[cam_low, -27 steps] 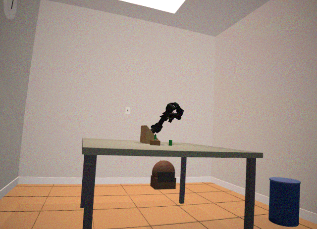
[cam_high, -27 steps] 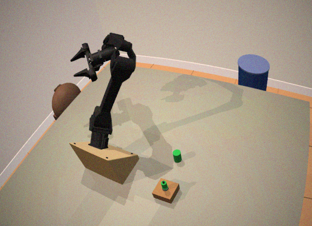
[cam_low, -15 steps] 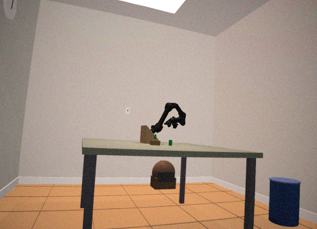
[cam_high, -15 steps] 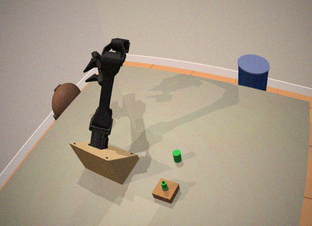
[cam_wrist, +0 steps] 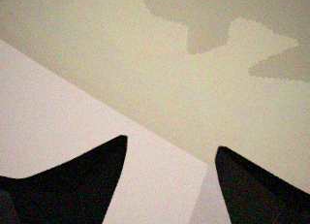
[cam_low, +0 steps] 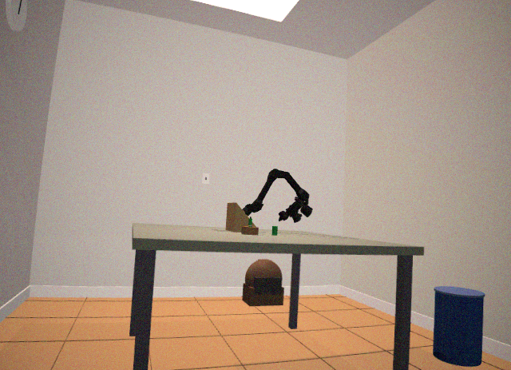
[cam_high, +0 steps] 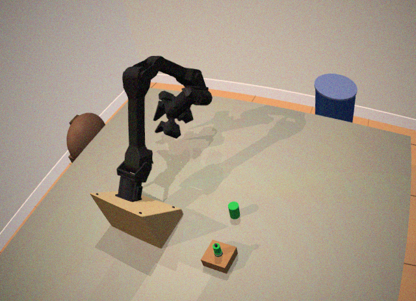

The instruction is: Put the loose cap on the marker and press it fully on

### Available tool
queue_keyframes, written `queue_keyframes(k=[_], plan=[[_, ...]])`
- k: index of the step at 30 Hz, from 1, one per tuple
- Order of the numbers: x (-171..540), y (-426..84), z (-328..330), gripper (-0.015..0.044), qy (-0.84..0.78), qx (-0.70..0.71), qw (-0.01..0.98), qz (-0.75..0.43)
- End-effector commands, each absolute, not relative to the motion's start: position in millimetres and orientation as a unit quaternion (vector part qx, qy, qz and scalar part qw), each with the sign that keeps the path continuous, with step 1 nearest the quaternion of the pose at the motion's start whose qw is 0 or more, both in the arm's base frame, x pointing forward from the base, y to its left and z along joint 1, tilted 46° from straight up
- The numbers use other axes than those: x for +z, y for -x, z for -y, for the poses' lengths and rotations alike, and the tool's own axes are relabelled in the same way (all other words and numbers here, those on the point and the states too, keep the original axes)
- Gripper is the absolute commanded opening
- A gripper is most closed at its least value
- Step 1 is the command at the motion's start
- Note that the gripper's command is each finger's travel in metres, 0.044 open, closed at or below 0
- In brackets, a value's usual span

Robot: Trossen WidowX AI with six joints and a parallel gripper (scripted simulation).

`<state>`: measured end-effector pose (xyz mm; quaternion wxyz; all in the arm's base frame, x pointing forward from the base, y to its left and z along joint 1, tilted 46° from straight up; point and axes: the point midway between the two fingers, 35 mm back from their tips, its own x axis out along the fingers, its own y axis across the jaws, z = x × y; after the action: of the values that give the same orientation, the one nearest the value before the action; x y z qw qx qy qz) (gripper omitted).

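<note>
The green marker [cam_high: 217, 249] [cam_low: 250, 222] stands upright in the brown holder block [cam_high: 229, 251] [cam_low: 250, 230], its dark tip up and uncapped. The green cap [cam_high: 234, 210] [cam_low: 274, 230] stands upright and loose on the table [cam_high: 319, 207] [cam_low: 198, 243], apart from the block. My gripper [cam_high: 155, 125] [cam_low: 288, 220] [cam_wrist: 172, 148] is partly open and empty. It hangs above the table, well away from the cap and the marker, beyond them in the top view. The wrist view shows neither cap nor marker.
The arm rises from a tan wedge-shaped base [cam_high: 141, 223] [cam_low: 234, 218], left of the block in the top view. A blue bin [cam_high: 334, 106] [cam_low: 457, 327] and a brown domed object [cam_high: 84, 134] [cam_low: 263, 281] stand on the floor. A table edge crosses the wrist view.
</note>
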<state>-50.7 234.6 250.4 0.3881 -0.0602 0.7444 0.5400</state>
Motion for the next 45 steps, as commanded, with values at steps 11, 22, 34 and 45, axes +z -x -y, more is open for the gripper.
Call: queue_keyframes(k=[11,22,34,45], plan=[[204,-130,-229,0.0255,-0.084,0.455,0.547,-0.698],[160,-241,-131,0.0255,-0.159,0.373,0.637,-0.655],[125,-292,3,0.0255,-0.245,0.29,0.705,-0.599],[100,-296,-20,0.0255,-0.246,0.289,0.706,-0.598]])
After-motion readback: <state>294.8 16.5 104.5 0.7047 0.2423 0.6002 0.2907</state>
